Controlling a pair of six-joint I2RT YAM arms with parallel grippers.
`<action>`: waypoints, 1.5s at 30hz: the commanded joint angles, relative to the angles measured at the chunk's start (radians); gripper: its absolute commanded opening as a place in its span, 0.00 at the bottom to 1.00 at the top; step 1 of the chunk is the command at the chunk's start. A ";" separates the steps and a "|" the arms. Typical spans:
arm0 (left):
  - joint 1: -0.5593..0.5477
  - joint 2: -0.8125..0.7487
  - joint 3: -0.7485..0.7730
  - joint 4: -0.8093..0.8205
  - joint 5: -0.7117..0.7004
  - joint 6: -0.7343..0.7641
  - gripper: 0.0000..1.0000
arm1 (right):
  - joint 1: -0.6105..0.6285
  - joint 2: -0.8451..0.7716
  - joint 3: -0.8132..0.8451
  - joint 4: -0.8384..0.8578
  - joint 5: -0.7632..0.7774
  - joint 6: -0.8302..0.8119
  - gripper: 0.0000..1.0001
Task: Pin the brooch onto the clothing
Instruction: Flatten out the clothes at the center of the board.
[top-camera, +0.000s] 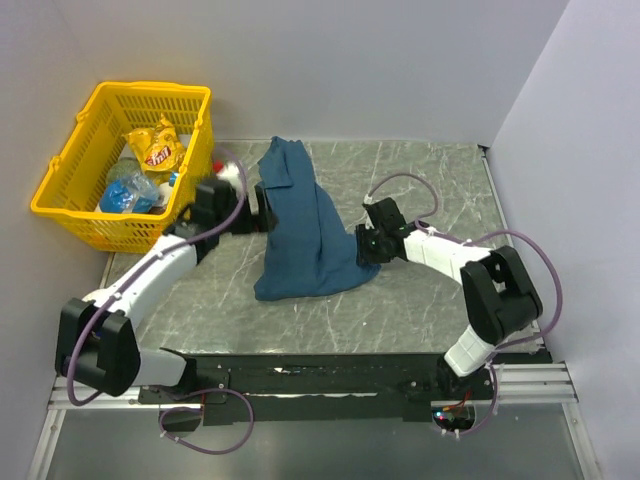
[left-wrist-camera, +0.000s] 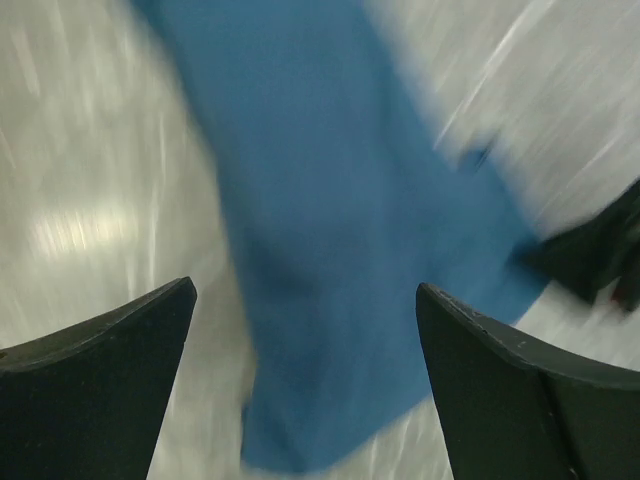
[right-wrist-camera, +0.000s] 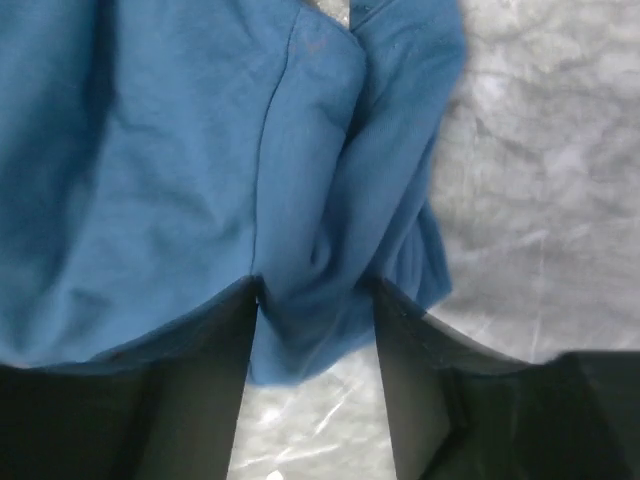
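Note:
The clothing, a dark teal-blue T-shirt (top-camera: 305, 235), lies crumpled in a long heap on the grey marbled table (top-camera: 430, 170). My left gripper (top-camera: 258, 205) is at the shirt's upper left edge. In the left wrist view, which is blurred, it (left-wrist-camera: 305, 290) is wide open and empty above the shirt (left-wrist-camera: 320, 200). My right gripper (top-camera: 362, 245) is at the shirt's right edge. In the right wrist view it (right-wrist-camera: 315, 285) is closing around a bunched fold of the shirt (right-wrist-camera: 180, 150). The brooch is not in view.
A yellow plastic basket (top-camera: 60, 160) stands at the back left, holding a yellow snack bag (top-camera: 155, 145) and blue packets. White walls enclose the table on the left, back and right. The right arm's elbow (top-camera: 500, 290) stands at the near right.

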 joint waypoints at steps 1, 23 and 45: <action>-0.050 -0.096 -0.207 -0.050 -0.018 -0.103 0.97 | 0.004 0.035 0.059 -0.003 0.027 0.040 0.29; -0.232 -0.034 -0.425 0.094 0.025 -0.223 0.35 | -0.020 -0.157 0.151 -0.015 0.020 0.075 0.00; -0.203 0.379 0.497 -0.334 -0.125 0.079 0.68 | -0.091 -0.364 0.062 0.057 -0.148 0.060 0.00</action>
